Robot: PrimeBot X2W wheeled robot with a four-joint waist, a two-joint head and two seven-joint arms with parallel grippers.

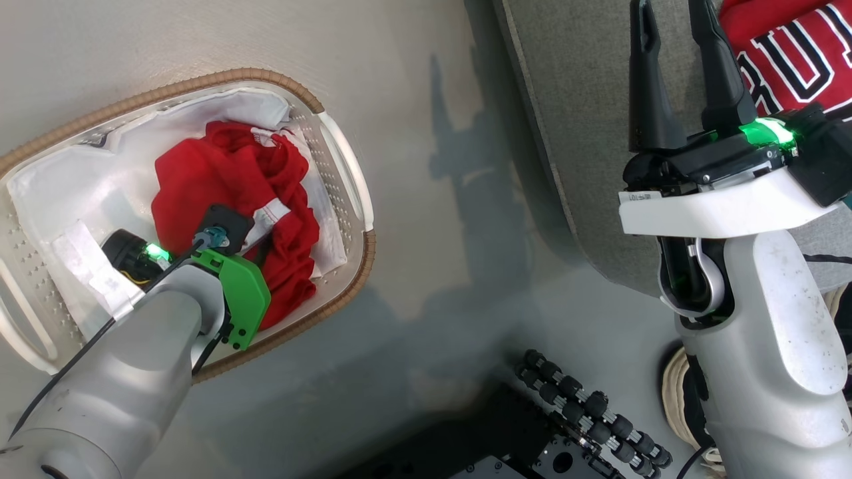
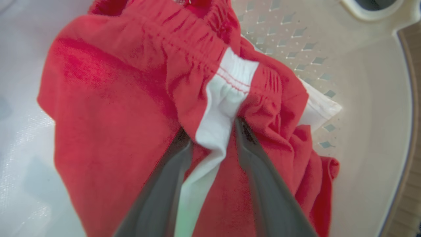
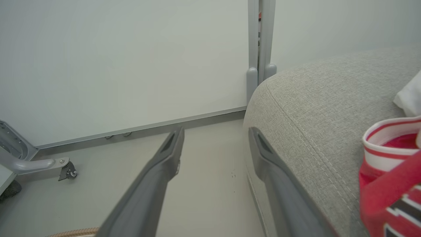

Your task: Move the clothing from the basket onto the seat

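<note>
Clothing: two red pieces, now split between two places.

- Jersey [image 1: 792, 60], black lettering edged white, lies on the seat [image 1: 579, 100] at about 1 o'clock in the head view. Its white-and-red trim shows at 4 o'clock in the right wrist view. Counted as delivered.
- Striped garment [image 1: 219, 179] is bunched in the basket [image 1: 200, 83] at about 9 o'clock, on top of the white liner [image 1: 60, 179].
- Left gripper [image 2: 213, 131] is down inside the basket. Its two fingers are drawn in on a fold of the white stripe just below the gathered waistband, with cloth puckered between the tips. Reads as a pinch. How firm the hold is, I cannot tell.
- Right gripper [image 1: 672, 20] is spread wide with nothing in it, over the seat's near edge at 1 o'clock, just beside the jersey and not touching it.
- Bare floor [image 1: 426, 100] separates basket and seat.

Progress, by my judgement: roughly half. Left to do: lift the striped garment clear of the rim without dragging the liner, carry it toward 2 o'clock and let go on the cushion.
</note>
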